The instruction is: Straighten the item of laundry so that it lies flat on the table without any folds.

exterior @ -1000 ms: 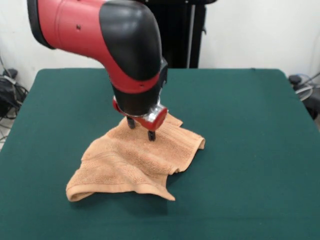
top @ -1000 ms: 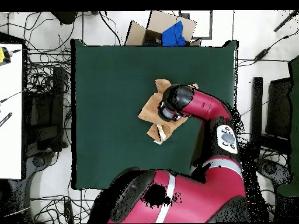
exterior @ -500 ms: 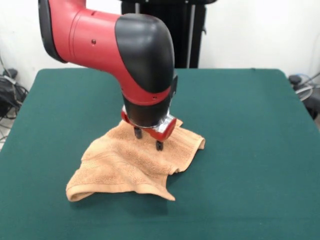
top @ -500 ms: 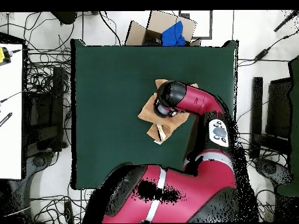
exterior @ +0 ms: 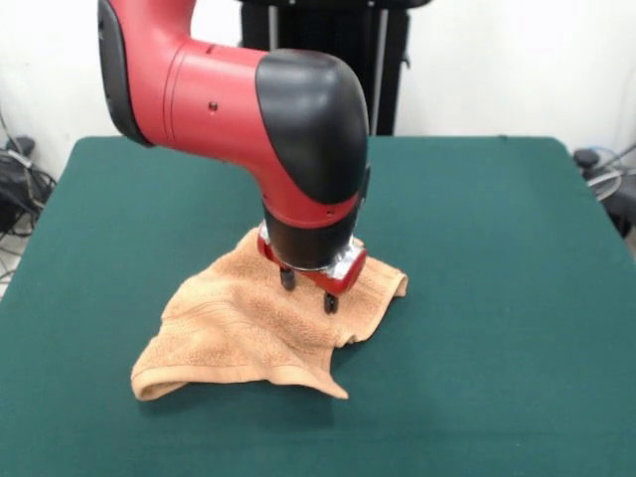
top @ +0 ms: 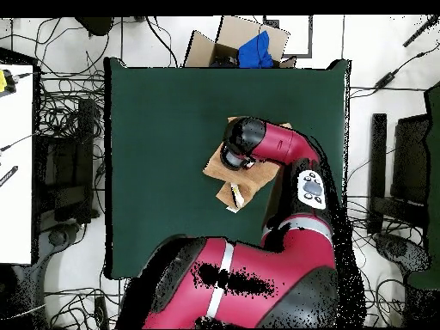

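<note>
The item of laundry (exterior: 238, 328) is a peach-orange towel lying rumpled near the middle of the green table (exterior: 477, 298), with folded-over edges at its front and right side. My gripper (exterior: 309, 291) hangs just above the towel's right part. Its two black fingertips (exterior: 287, 279) stand apart, open, with nothing held between them. In the overhead view the arm's wrist covers the gripper and much of the towel (top: 218, 168). A folded corner with a white tag (top: 236, 194) sticks out toward the robot's base, on the table (top: 155, 129).
A cardboard box (top: 245, 43) with something blue in it stands beyond the table's far edge. Cables lie on the floor around the table, and a white surface (top: 13, 172) runs along the left edge.
The arm has moved right and toward the table's front in the front view, carrying the open gripper across the towel and slightly lower. The towel's shape is unchanged.
</note>
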